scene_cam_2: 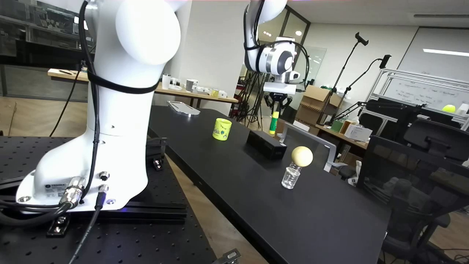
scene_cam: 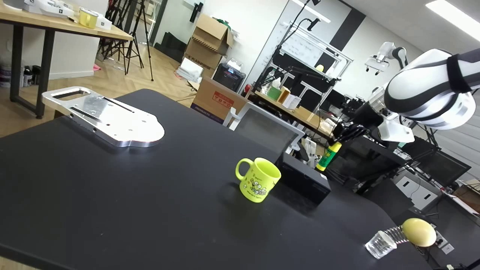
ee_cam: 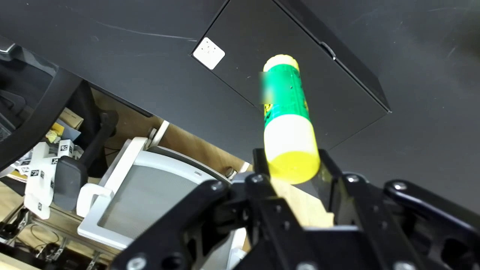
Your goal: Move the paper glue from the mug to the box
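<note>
- Green and yellow, the glue (scene_cam: 328,156) hung in the air off the table (scene_cam: 150,210), near the box (scene_cam: 303,182); whether straight over it, could not tell.
- Gripper (ee_cam: 294,165) was clenched on the glue: dark fingers (ee_cam: 352,195) on either side of one yellow end, the other end free and pointing down. Part of the green wrap was blurred in the wrist view.
- Box was black and low, resting on the table. Wrist view showed its flat top beyond the glue, a white label (ee_cam: 209,53) at one corner and a small tab (ee_cam: 328,50) along one edge.
- Mug (scene_cam_2: 222,129) was lime green, upright on the table, near the box but apart from it. Dark print showed on its side; in an exterior view the handle pointed away from the box.
- Ball (scene_cam: 419,232), pale yellow, was carried on a wire spring (scene_cam: 396,235) rising from a clear jar (scene_cam_2: 290,178). Jar stood on the table past the box, well apart from the mug.
- Plate (scene_cam: 108,116) was silvery metal, slotted, and lay toward one end of the table, well apart from mug and box.
- Chair (scene_cam: 262,127) had a grey mesh back and pale frame, just beyond the table edge near the box.
- Carton (scene_cam: 221,99), brown with red print, stood beyond the table in an exterior view.
- Arm (scene_cam_2: 121,110) was white with black straps, its foot on a perforated black base (scene_cam_2: 146,242).
</note>
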Tool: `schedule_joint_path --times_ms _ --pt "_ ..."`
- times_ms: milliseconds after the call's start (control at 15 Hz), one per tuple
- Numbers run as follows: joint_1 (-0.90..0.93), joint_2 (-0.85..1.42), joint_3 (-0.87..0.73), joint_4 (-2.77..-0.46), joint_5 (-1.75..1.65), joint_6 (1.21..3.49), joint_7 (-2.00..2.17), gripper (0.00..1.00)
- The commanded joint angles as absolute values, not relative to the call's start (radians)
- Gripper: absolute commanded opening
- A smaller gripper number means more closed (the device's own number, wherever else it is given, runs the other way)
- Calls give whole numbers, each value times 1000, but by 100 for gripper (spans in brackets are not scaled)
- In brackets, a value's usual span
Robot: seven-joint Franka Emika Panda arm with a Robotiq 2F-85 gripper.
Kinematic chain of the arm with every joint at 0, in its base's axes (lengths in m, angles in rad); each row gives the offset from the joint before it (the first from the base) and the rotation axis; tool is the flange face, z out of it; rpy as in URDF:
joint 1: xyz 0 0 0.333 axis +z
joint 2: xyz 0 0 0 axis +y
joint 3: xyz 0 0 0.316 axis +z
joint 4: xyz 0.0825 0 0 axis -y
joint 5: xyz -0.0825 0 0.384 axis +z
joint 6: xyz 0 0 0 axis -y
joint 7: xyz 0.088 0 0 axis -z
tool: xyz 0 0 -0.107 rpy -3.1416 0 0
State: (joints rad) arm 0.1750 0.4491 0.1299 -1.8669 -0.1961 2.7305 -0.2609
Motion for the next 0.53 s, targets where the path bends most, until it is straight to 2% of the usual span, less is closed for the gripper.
schedule_joint_path --times_ms 0,467 --pt "163 448 130 -1894 -189 2766 -233 9" --pt "92 496 188 -1859 -101 2751 -306 9"
